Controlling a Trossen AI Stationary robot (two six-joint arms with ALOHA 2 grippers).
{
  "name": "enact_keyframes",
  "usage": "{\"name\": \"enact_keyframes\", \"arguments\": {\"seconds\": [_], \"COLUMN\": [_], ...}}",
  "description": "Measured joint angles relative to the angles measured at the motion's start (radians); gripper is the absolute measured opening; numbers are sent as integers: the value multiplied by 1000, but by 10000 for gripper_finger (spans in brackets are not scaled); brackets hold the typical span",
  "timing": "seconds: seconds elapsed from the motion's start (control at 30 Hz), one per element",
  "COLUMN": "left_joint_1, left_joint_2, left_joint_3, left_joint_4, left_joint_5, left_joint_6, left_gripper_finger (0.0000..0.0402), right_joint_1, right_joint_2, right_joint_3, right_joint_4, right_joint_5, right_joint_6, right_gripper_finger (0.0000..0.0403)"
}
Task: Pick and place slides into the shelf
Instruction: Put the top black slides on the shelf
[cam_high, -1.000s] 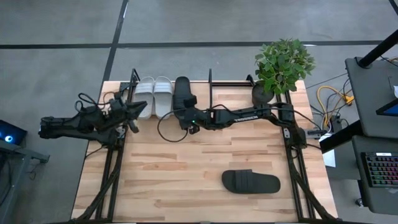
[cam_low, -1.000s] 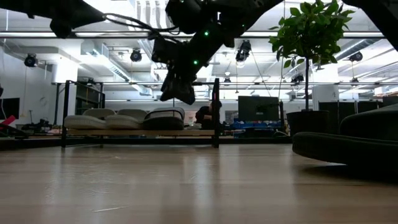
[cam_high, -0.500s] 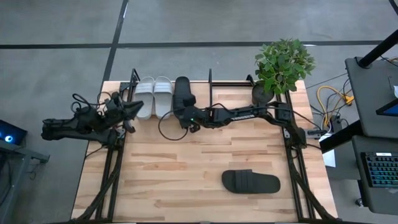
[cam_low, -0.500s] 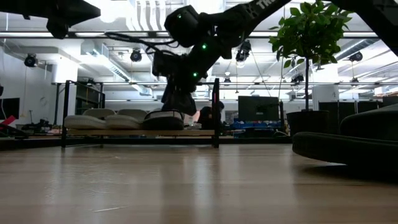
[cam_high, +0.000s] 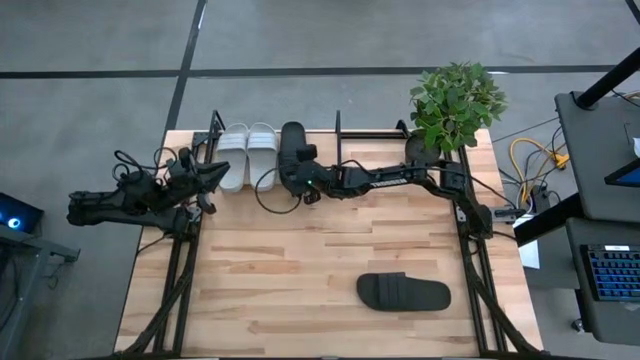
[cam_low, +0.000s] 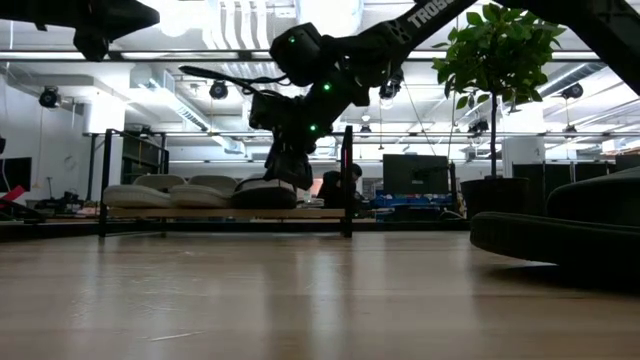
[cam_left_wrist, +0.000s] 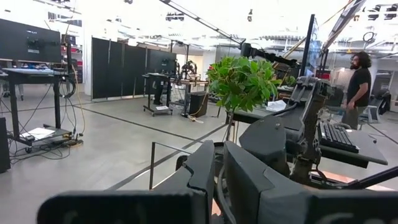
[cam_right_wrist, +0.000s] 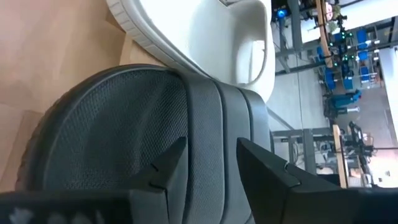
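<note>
My right gripper (cam_high: 297, 183) is stretched across the far part of the table (cam_high: 300, 270) and hangs over the heel end of a black slide (cam_high: 293, 150) that lies in the shelf (cam_high: 338, 128). In my right wrist view my two fingers (cam_right_wrist: 168, 165) stand apart, with a clear gap between them, and the strap of this black slide (cam_right_wrist: 211, 124) is just in front of them. I cannot tell if the fingertips touch the slide or only hover above it. From the low view, the gripper (cam_low: 285, 165) comes down from above onto the top of the slide (cam_low: 262, 192).

Just beside this black slide, on its left, the two white slides (cam_high: 247, 152) lie side by side in the same shelf, and the nearer white one (cam_right_wrist: 205, 37) touches the edge of the black one. On the other side of my gripper, between the black slide and the upright end frame of the shelf, there is open room on the board.

The second black slide (cam_high: 404, 292) lies flat on the table, well apart from my gripper, near the front edge, with bare wood around it on all sides. A potted plant (cam_high: 455, 105) stands at the far right corner, beside my right arm.

My left gripper (cam_high: 212, 178) waits at the left edge of the table, near the left end of the shelf, with its fingers (cam_left_wrist: 208, 171) pressed together and nothing between them.
</note>
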Motion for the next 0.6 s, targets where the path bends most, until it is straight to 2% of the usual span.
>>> {"name": "enact_keyframes", "arguments": {"seconds": [0.6], "left_joint_1": [0], "left_joint_2": [-1], "left_joint_3": [-5], "left_joint_4": [0], "left_joint_5": [2], "left_joint_6": [2], "left_gripper_finger": [22], "right_joint_1": [-7], "right_joint_2": [-1], "right_joint_3": [-2], "right_joint_4": [-40], "right_joint_5": [8], "right_joint_6": [-45], "right_gripper_finger": [128]}}
